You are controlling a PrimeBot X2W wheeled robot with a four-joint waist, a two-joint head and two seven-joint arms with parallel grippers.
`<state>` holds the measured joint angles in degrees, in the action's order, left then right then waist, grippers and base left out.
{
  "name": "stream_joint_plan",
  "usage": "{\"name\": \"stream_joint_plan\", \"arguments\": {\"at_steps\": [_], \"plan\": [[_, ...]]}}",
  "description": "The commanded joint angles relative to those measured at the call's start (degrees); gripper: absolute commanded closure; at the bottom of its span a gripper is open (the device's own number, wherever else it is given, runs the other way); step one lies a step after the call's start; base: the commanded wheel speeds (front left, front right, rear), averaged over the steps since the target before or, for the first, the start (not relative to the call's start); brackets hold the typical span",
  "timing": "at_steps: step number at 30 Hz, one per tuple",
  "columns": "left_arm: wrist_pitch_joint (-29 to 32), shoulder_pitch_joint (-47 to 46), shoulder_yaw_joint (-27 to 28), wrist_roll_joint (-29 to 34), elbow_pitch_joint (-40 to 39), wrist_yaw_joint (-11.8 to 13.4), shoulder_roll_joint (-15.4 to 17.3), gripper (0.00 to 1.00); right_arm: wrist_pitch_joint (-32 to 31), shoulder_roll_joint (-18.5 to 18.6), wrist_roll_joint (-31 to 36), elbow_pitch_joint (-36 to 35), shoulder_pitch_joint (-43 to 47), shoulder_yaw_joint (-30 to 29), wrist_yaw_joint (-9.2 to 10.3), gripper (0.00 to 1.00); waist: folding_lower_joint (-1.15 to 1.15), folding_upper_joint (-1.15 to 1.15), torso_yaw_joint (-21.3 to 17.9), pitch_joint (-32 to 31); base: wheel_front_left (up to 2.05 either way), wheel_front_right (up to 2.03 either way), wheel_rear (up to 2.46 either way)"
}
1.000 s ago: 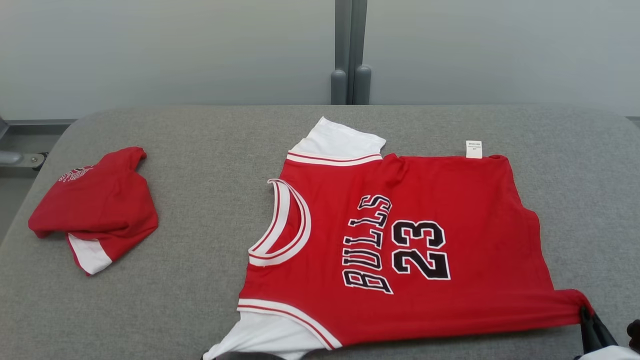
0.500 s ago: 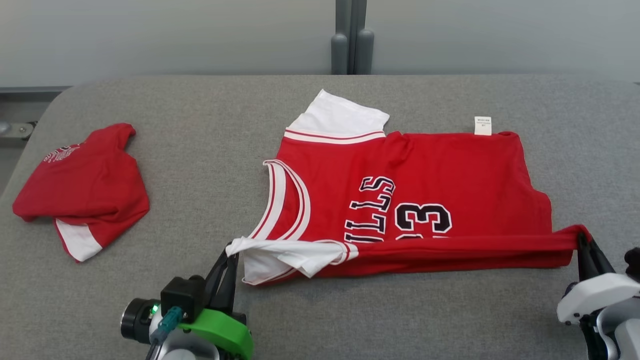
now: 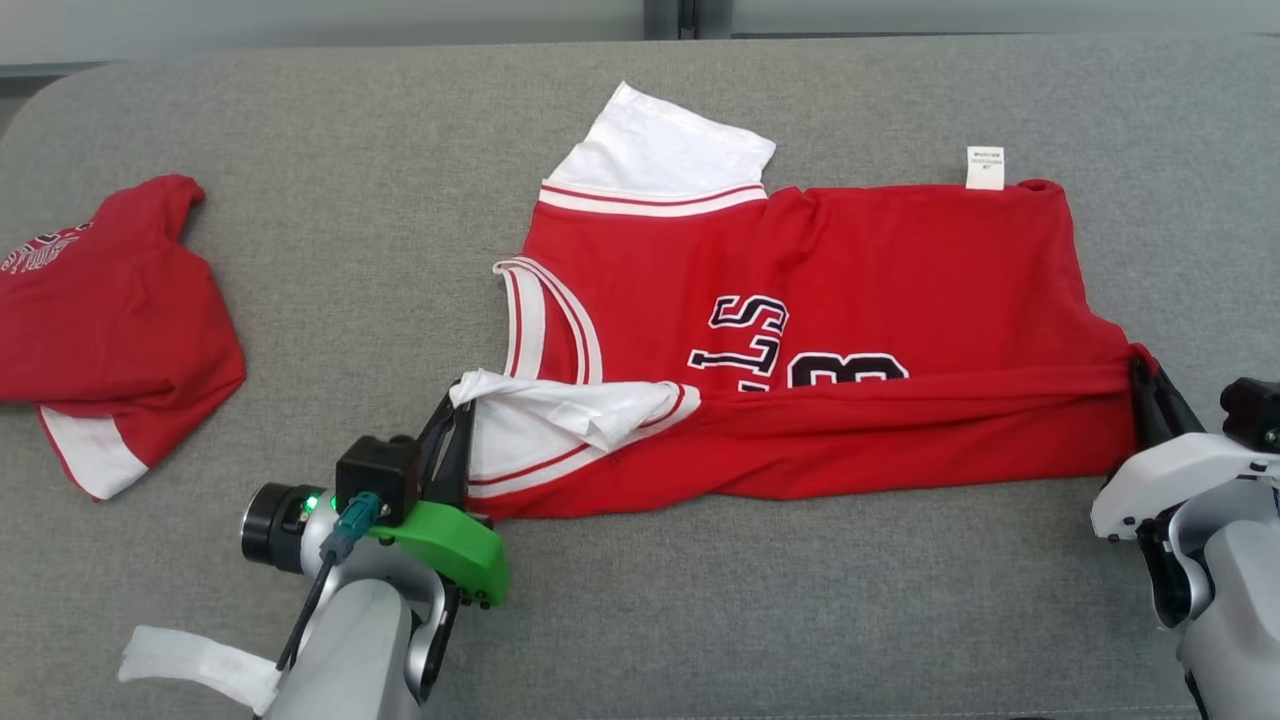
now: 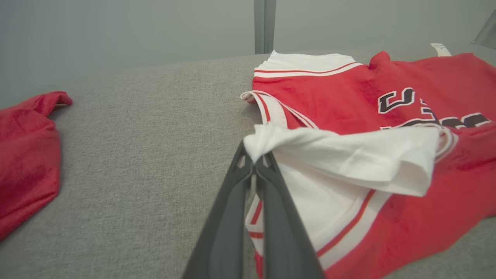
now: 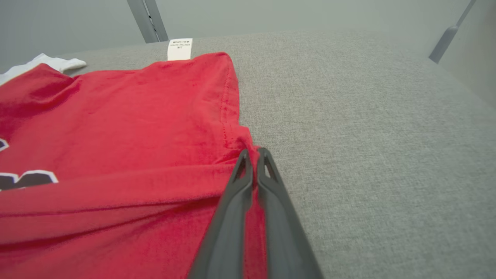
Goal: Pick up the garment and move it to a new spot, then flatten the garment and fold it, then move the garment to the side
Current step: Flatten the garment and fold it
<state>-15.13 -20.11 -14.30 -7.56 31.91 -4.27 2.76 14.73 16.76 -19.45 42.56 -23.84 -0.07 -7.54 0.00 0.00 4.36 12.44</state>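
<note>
The garment point(image 3: 850, 260) is a red jersey with white sleeves and black lettering, spread over the grey table point(image 3: 400, 200). Its near edge is lifted and carried over the chest, hiding the lower half of the lettering. My left gripper point(image 3: 462, 385) is shut on the white sleeve's corner point(image 4: 257, 145). My right gripper point(image 3: 1140, 368) is shut on the red hem corner point(image 5: 252, 151). The far white sleeve point(image 3: 665, 150) and a white label point(image 3: 985, 167) lie flat at the back edge.
A second red garment point(image 3: 110, 320) lies crumpled at the table's left, also in the left wrist view point(image 4: 27, 155). Bare grey table runs along the front edge and to the right of the jersey point(image 5: 368, 135). A grey post point(image 4: 263, 25) stands behind the table.
Both grippers have carried the jersey's near edge farther over the chest, covering more of the lettering. The head camera has tilted down, so the whole picture has shifted.
</note>
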Motion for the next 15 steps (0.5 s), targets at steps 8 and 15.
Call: {"name": "stream_joint_plan", "arguments": {"at_steps": [8,15], "plan": [[0.0,-4.0,-1.7,-1.9,1.1,2.2,0.3,1.0,0.5,0.6,0.5,1.9,-3.4,1.0,0.11,1.0,0.0,0.0,-0.1,3.4,0.0,0.0,0.0],[0.0,-5.6,-3.3,-2.7,1.2,3.4,0.3,1.0,0.5,0.3,1.4,0.5,-4.9,0.5,0.11,0.8,0.0,0.0,0.4,4.5,0.0,0.0,0.0]]}}
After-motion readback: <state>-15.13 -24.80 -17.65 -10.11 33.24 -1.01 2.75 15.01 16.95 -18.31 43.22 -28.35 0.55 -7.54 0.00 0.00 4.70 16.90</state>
